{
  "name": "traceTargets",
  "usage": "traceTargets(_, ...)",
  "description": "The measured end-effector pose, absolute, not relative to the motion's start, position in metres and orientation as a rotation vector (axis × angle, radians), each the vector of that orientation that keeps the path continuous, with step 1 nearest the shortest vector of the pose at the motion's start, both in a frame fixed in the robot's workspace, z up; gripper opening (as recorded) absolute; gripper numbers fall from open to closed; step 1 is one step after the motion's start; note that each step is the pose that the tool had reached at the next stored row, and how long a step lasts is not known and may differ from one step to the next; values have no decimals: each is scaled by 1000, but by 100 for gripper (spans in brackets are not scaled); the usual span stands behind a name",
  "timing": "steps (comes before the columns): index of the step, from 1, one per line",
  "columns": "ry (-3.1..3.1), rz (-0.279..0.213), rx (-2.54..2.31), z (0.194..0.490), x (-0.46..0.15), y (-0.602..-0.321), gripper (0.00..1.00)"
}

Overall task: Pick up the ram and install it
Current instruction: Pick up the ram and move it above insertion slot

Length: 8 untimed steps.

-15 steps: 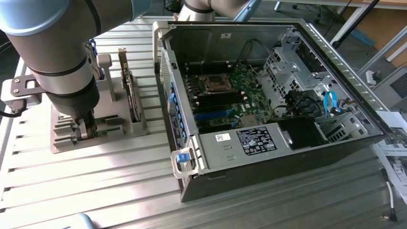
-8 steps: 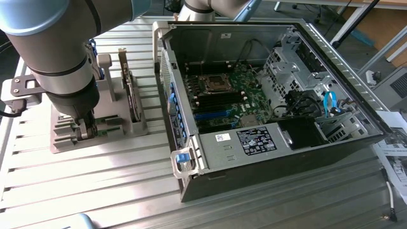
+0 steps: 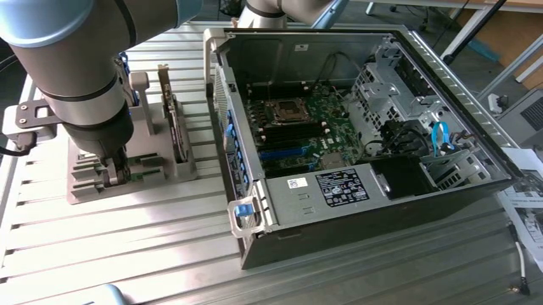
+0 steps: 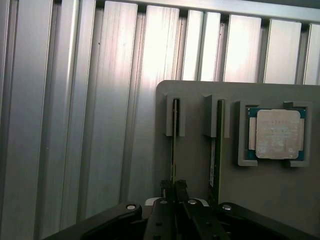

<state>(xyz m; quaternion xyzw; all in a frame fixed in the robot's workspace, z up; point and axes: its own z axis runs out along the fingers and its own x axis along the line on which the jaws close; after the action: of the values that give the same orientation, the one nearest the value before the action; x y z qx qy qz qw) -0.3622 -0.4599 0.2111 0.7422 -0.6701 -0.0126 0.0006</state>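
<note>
We are looking at the black two-fingered pincer [image 4: 174, 187], which is closing its fingertips [image 4: 166, 189] tightly around the middle of the thin, long green ram stick [image 4: 174, 145]. The gap between the fingers is narrow, just the thickness of the board. The ram is standing on edge in a narrow slot of the flat grey plastic holder [image 4: 195, 165], and we are not seeing it lifted out of that slot. In the neighbouring slot a second dark, thin board [image 4: 215, 150] is standing on edge, just beside the ram but apart from it. Beyond that board, the square silver processor chip with a green rim [image 4: 277, 134] is lying flat in its own recess.

In the exterior view, the large grey robot arm [image 3: 72, 76] is reaching straight down onto the holder, which is resting on the ribbed aluminium table [image 3: 127, 241]. On the exterior view's right of the holder, the open black and silver computer case [image 3: 280, 203] is lying on its side, showing us its green motherboard [image 3: 327, 130].
</note>
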Motion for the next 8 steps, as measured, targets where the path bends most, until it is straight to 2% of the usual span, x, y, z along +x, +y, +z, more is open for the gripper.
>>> traceTargets(8,-2104,-40,2331,211,-362,-460,12)
